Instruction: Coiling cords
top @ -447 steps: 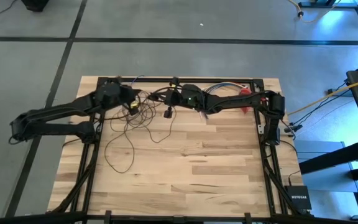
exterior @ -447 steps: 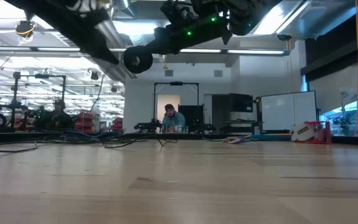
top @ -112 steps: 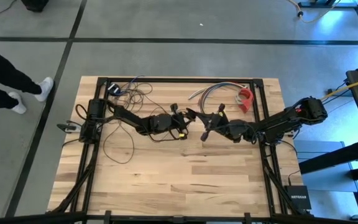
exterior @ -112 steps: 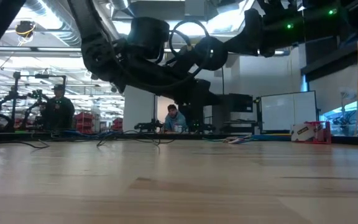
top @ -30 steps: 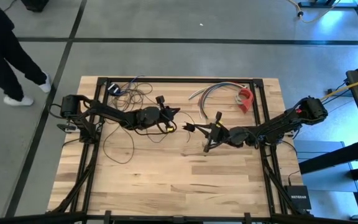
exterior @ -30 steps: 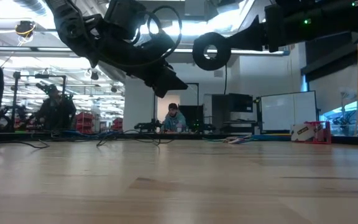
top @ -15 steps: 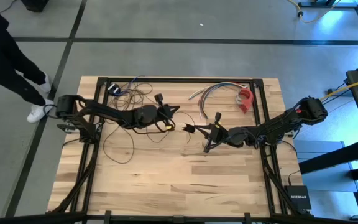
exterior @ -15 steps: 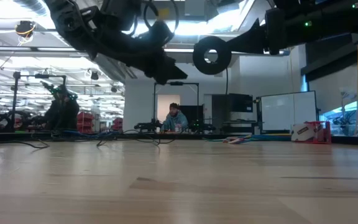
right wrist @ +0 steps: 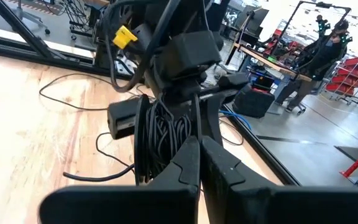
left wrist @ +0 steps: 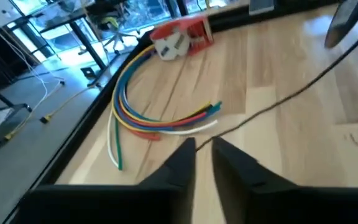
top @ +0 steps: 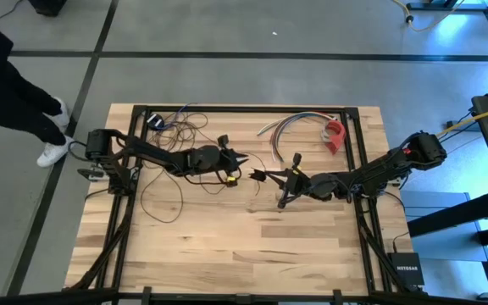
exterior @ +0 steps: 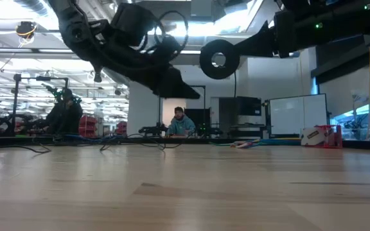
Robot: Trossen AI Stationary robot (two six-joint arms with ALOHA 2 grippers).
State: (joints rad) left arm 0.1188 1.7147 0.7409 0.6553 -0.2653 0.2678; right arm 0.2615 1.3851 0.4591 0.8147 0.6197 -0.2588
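From the high view, I have both arms reaching toward the middle of the pale wooden counter (top: pixel 227 246). The left pincer (top: pixel 241 159) sits left of centre, the right pincer (top: pixel 261 175) just beside it. The thin dark brown-black cord (top: pixel 163 203) lies mostly in loose loops at the counter's left and upper left, so most remains uncoiled, I judge.

In the low view both arms hang high in the frame, and a black ring-shaped part (exterior: pixel 218 59) shows at upper centre; it is the spool in my right pincer.

The left wrist view shows its fingers slightly parted, one strand running across near the tips; whether they grip it I cannot tell. A bundle of multicoloured wires (left wrist: pixel 160 118) lies beyond.

The right wrist view shows its fingers pressed together, holding the rim of a black spool with cord wound on it, in front of the left arm.
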